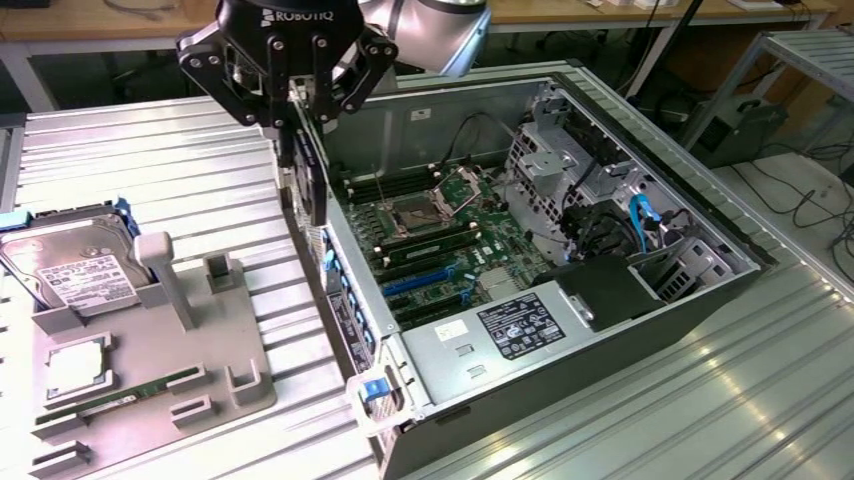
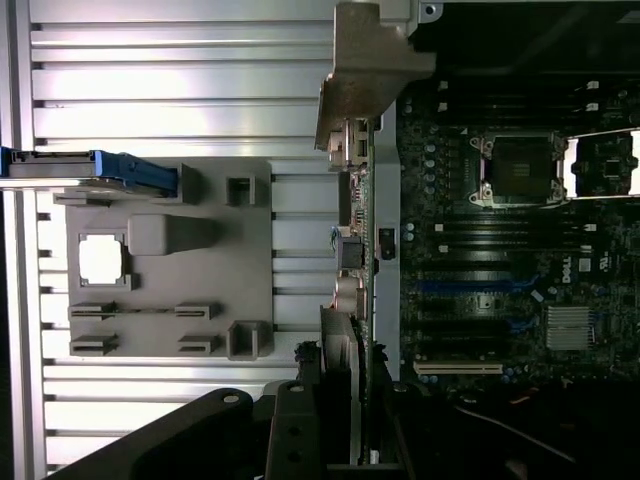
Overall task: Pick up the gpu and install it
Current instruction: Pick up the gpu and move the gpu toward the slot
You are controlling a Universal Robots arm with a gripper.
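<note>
Ribbed metal desk (image 1: 174, 150) | tool (image 1: 296, 105) clamped on gpu (image 1: 310, 185), upright above wall of open case (image 1: 427, 115) | exterior view: tray (image 1: 200, 340) with hard drive (image 1: 67, 270) at 8 o'clock of case

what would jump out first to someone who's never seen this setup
The black gripper at the top of the exterior view stands out, holding the gpu on edge beside the rim of the open computer case. Next comes the green motherboard bare inside the case, then the hard drive standing in a grey fixture at the exterior view's left.
</note>
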